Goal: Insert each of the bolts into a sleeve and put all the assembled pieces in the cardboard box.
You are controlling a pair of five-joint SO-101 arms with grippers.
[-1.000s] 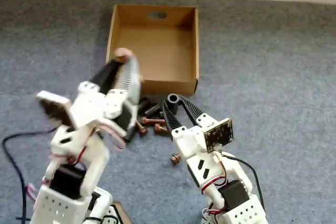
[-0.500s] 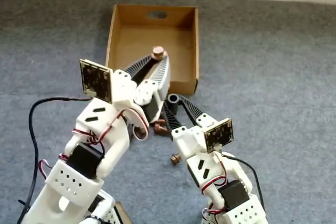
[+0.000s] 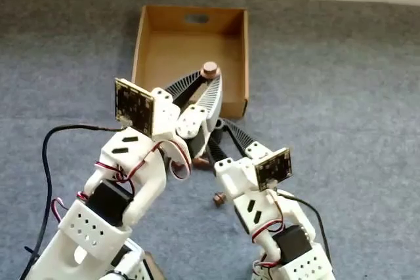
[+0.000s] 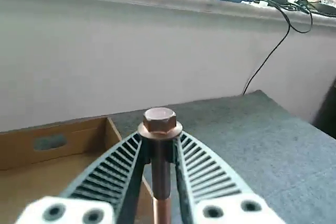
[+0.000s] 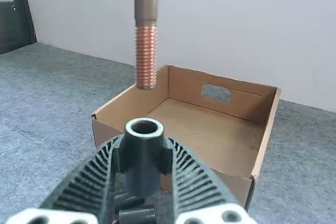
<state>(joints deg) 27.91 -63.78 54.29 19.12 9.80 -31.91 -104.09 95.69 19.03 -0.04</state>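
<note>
My left gripper (image 3: 209, 82) is shut on a copper bolt (image 4: 159, 145), held upright with its hex head (image 3: 209, 69) on top, over the near edge of the cardboard box (image 3: 149, 37). The bolt's threaded end (image 5: 145, 56) hangs just above the open bore of a black sleeve (image 5: 143, 153). My right gripper (image 5: 143, 174) is shut on that sleeve, holding it upright in front of the box (image 5: 220, 140). In the high view the left arm covers the right gripper (image 3: 220, 126) tips. A loose bolt (image 3: 218, 198) lies on the carpet by the right arm.
More black sleeves (image 5: 134, 214) lie on the grey carpet below the held sleeve. The box interior (image 3: 190, 50) is bare cardboard with a handle cutout (image 3: 196, 19) in its far wall. Open carpet (image 3: 328, 83) lies right of the box.
The left arm swung right from the left of the box, carrying the bolt to a spot directly over the sleeve in the right gripper. The right arm stayed still.
</note>
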